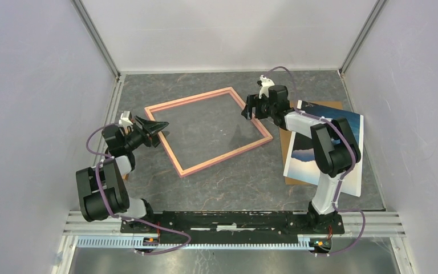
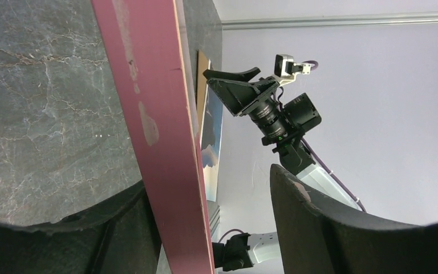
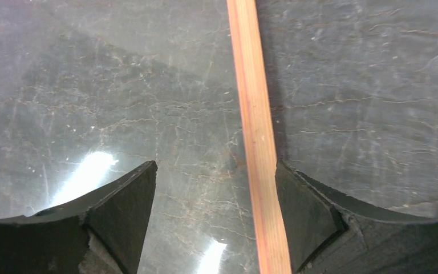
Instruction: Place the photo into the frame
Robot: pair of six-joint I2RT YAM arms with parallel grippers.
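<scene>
Black fingers of the left gripper (image 2: 208, 182) straddle a salmon-pink rail of the frame (image 2: 159, 114) partway along its left side, spread apart with a gap showing on one side, not clamped. Midway along the frame's far right side, the right gripper (image 3: 214, 165) likewise stands released, the rail (image 3: 256, 114) running between its fingers close to one and well clear of the other. The frame's left side is raised above the dark marbled surface (image 1: 234, 188). Glare inside the rails suggests a glass pane, so it is likely stiff and fairly light but breakable, and best taken by a rail rather than pressed in the middle. The photo (image 1: 302, 162) lies right of the frame and apart from it, resting askew on a brown backing board (image 1: 286, 145). It is a thin glossy print, probably light, limp and slippery, and easily creased. An edge or corner reaching past the board looks the safest place to take hold. The right arm's own links cross above the photo, and the board beneath could come along with it. The enclosure wall stands close on the photo's side away from the frame, leaving little room there.
</scene>
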